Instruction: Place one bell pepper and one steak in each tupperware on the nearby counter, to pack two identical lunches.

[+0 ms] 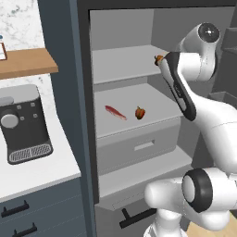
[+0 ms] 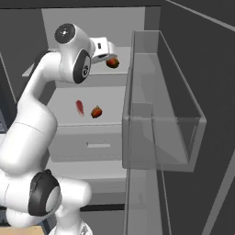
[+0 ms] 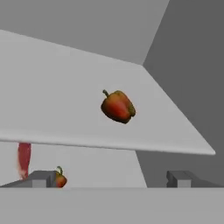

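In the hand view a red-orange bell pepper [image 3: 118,106] lies on the upper fridge shelf, ahead of my gripper [image 3: 111,179]. The gripper is open, its fingertips [image 3: 43,177] wide apart and empty. From the right base view the gripper [image 2: 108,55] hovers just above this pepper [image 2: 112,62]. On the lower shelf rest a steak [image 1: 115,112] and a second bell pepper [image 1: 140,112], side by side and apart. The white counter [image 1: 37,171] runs at the left. No tupperware is in view.
A dark coffee machine [image 1: 23,122] stands on the counter under a wooden wall shelf [image 1: 25,62]. The open fridge door with its clear bin [image 2: 160,105] juts out on the right. A grey drawer [image 1: 139,146] sits below the lower shelf.
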Controlling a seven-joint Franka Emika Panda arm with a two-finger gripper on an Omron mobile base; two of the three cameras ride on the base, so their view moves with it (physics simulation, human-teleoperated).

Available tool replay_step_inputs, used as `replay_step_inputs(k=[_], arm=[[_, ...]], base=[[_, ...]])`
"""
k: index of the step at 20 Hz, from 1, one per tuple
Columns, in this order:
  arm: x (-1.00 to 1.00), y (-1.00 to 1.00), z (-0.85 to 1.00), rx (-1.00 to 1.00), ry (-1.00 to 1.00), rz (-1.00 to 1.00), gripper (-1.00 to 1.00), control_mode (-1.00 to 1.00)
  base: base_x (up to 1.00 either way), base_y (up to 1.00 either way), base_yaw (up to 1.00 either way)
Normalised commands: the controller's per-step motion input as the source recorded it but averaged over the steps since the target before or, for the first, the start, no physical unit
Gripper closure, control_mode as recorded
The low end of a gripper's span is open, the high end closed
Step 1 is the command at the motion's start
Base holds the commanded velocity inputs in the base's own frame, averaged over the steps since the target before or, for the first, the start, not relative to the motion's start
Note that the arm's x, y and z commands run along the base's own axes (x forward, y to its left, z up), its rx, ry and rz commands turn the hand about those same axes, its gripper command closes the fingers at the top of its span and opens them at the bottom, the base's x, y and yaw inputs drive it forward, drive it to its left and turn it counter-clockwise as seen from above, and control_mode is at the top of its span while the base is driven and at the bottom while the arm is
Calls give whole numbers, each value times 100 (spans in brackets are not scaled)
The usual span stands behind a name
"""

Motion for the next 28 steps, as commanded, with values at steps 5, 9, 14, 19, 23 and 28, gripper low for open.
replay_step_inputs(k=[5,9,14,19,23,28], arm=[[63,-8,0,5,8,0,-100,-100],[46,0,-10,4,6,3,-100,-100],[42,0,-19,1,3,4,-100,-100],[47,0,-19,0,2,3,-100,-100],[46,-14,-25,0,11,0,-100,-100],[45,-4,-22,0,11,1,-100,-100]], base=[[0,0,0],[0,0,0],[0,0,0],[0,0,0],[0,0,0],[0,0,0]])
